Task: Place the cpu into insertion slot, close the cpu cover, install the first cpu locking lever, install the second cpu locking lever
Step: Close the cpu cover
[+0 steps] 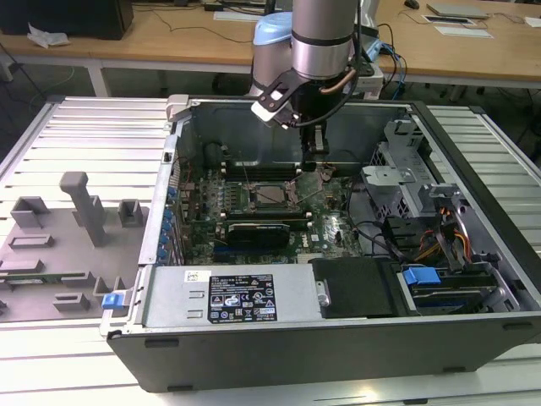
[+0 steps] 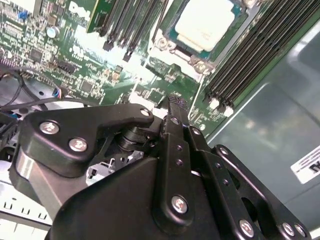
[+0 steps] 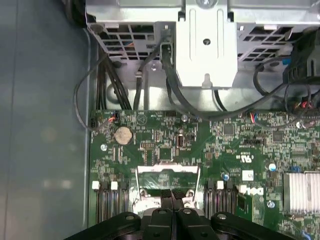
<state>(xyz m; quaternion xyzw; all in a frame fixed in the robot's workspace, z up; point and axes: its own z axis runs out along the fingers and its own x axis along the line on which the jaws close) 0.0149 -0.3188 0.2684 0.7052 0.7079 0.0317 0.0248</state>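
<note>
A ribbed metal bench (image 1: 93, 135), with wooden desks behind it, carries an open computer case (image 1: 254, 338). On the green board (image 1: 338, 230) inside the case, the slot (image 1: 272, 196) is a black-rimmed square with a pale, glinting centre. From this distance the chip cannot be told apart from the socket around it. The gripper (image 1: 317, 162) hangs from the arm just beside the slot, on the exterior view's right of it. Its tips are hard to pick out against the dark parts behind them.

In the second wrist view the cpu (image 2: 207, 22) is a flat square with a pale silver-grey top, seated in the slot. Its far side is cut off by the picture's edge. Long black memory sockets (image 2: 250, 55) run along both sides of the slot. The gripper's black body hides much of the board around the slot.

In the first wrist view the cover (image 3: 167, 172) is a thin silvery frame, and green board shows through its large window. It seems tilted up off the slot, though the angle is hard to judge. The fingers (image 3: 164, 202) lie pressed together with no gap and nothing visible between them. Their tips are at the cover's edge, but whether they touch it cannot be told.
</note>
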